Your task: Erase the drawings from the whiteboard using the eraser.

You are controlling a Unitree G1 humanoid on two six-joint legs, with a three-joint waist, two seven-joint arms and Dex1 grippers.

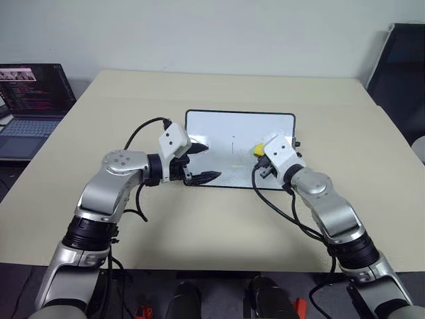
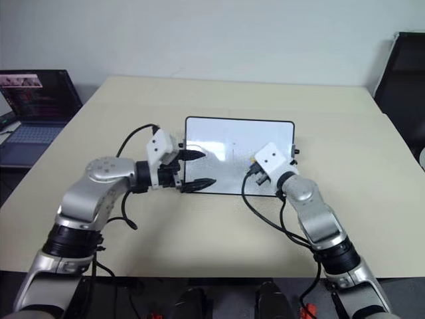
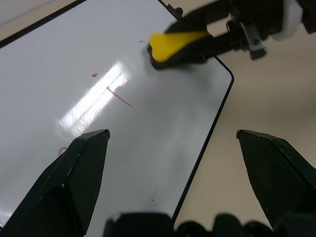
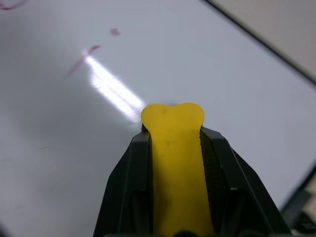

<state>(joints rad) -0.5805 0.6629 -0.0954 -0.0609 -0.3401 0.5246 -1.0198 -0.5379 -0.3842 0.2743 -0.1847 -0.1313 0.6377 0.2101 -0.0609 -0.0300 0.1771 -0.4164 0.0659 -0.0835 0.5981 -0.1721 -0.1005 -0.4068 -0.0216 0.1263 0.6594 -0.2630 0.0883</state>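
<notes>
The right hand [image 1: 260, 154] is clenched on the eraser [image 1: 257, 150], whose yellow tip is held at the whiteboard [image 1: 219, 129] near its right edge. The remaining drawings [image 3: 118, 96], a reddish stroke with a small dot beside it and part of a loop farther on, lie leftward of the eraser, toward the board's middle, so the right hand is judged the nearer one. The left hand [image 1: 199, 161] is seen released, fingers spread, over the board's left edge. The board lies flat on the counter [image 1: 133, 100].
</notes>
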